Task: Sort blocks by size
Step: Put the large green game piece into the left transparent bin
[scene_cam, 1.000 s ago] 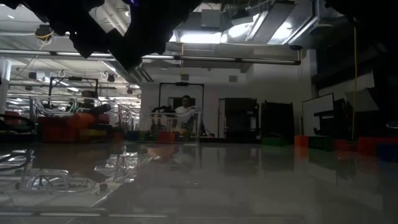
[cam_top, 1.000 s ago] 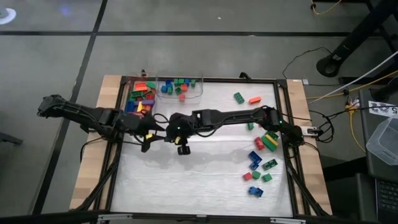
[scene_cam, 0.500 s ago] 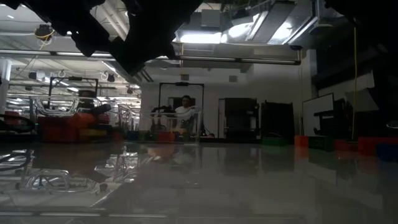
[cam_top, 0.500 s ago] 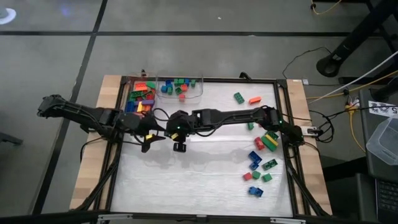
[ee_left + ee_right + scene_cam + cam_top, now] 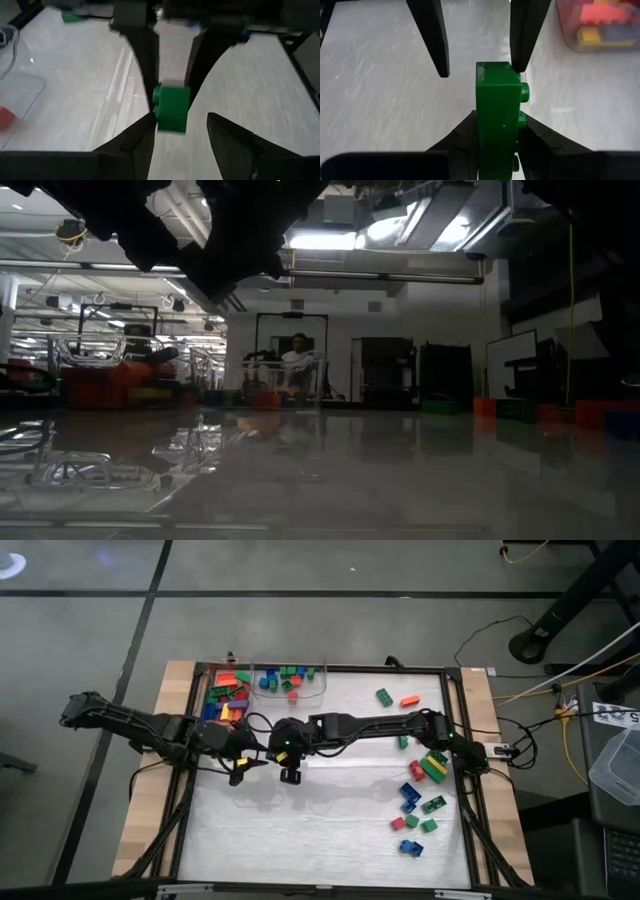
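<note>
The right gripper (image 5: 492, 142) is clamped on a green block (image 5: 496, 110). The left gripper (image 5: 180, 131) waits spread apart. A clumsy handover could drop it.

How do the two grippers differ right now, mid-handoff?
The right gripper is clamped on the green block; the left gripper stands open with its fingers either side of that block, not yet closed on it. In the high view, the right gripper reaches far across the table from the right; the left gripper stays near its own side. Both meet near the table's left-centre.
</note>
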Action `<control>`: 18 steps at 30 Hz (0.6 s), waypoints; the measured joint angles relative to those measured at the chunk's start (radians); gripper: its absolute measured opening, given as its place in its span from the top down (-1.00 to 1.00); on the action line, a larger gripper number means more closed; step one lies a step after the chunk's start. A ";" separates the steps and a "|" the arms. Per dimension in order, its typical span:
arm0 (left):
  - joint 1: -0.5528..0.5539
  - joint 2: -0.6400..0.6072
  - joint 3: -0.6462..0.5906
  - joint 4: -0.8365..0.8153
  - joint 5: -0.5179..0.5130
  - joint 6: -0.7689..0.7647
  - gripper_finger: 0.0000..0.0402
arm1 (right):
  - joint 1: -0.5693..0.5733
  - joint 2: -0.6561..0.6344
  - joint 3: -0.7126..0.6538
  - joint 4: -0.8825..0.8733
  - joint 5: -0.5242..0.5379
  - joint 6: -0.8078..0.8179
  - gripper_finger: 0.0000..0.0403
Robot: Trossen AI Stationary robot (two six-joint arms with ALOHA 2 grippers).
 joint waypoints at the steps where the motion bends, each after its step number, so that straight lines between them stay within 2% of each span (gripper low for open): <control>1: 0.000 0.001 0.000 -0.007 0.000 0.000 0.16 | 0.000 -0.001 0.001 -0.018 0.003 0.010 0.48; 12: 0.000 0.003 0.000 -0.006 -0.001 -0.003 0.16 | 0.001 -0.002 0.001 -0.047 0.003 0.038 0.49; 18: 0.000 0.002 0.000 -0.005 0.001 -0.003 0.16 | 0.001 -0.002 0.001 0.009 -0.064 0.037 0.49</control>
